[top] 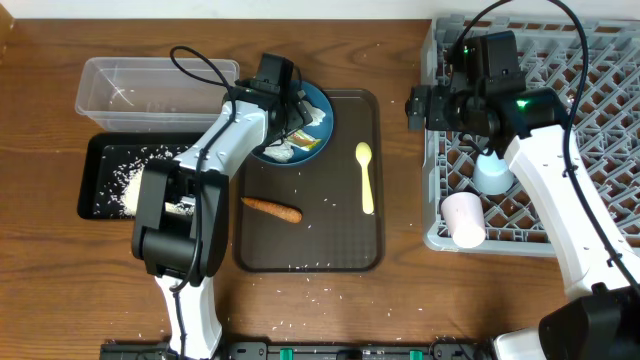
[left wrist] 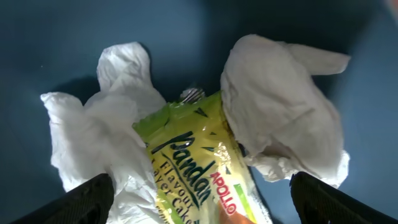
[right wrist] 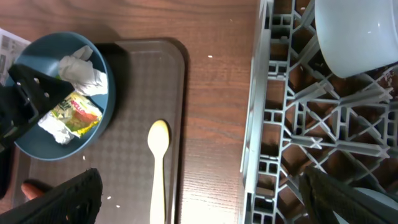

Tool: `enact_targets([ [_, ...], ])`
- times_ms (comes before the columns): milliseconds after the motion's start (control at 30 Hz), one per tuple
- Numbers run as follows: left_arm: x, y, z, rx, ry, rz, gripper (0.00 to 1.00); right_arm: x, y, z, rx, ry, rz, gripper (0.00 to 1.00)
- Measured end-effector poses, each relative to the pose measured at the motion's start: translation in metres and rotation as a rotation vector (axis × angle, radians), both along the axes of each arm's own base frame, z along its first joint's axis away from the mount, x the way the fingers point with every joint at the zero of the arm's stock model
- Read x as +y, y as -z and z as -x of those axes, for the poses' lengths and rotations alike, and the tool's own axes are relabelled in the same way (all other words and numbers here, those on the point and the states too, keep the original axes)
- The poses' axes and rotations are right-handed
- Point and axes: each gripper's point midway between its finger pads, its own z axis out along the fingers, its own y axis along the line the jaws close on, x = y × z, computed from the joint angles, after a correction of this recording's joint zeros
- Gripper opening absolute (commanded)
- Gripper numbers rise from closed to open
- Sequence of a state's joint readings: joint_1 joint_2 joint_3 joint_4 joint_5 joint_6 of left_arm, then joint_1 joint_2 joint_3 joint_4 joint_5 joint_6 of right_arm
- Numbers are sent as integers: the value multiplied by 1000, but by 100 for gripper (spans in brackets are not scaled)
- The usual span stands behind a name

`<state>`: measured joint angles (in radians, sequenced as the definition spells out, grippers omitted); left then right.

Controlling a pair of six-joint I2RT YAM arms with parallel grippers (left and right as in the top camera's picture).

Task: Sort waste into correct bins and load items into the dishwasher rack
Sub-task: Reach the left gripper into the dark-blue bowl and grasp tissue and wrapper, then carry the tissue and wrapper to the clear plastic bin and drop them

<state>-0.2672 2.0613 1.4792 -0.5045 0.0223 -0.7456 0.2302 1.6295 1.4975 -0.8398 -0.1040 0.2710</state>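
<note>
The dark-blue plate (top: 322, 104) sits at the back of the brown serving tray and holds white paper wads (left wrist: 280, 106) and a yellow-green wrapper (left wrist: 199, 168). My left gripper (top: 288, 112) is open right above them, its fingers (left wrist: 199, 196) on either side of the wrapper. The orange carrot (top: 272, 208) and the yellow spoon (top: 365, 178) lie on the serving tray. My right gripper (top: 418, 105) is open and empty over the grey rack's left edge (right wrist: 208, 199). The rack (top: 600, 90) holds a pink cup (top: 463, 218), a light-blue cup (top: 492, 172) and a white bowl (right wrist: 354, 31).
The clear tub (top: 150, 88) stands at the back left. The black tray (top: 100, 160) in front of it holds white rice. The brown serving tray (top: 330, 245) lies in the middle. Loose rice grains (top: 320, 295) dot the table's front.
</note>
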Motion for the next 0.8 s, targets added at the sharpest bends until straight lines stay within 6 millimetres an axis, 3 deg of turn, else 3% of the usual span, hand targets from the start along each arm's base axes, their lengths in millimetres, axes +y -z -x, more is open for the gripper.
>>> enact_targets([
  [333, 0, 20, 1, 31, -13, -3, 67, 1, -2, -3, -14, -5, -5, 99],
  [567, 1, 22, 1, 36, -16, -6, 6, 5, -4, -3, -18, -13, -22, 99],
  [800, -3, 22, 2, 39, 3, 9, 6, 5, -4, -3, -16, -16, -26, 99],
])
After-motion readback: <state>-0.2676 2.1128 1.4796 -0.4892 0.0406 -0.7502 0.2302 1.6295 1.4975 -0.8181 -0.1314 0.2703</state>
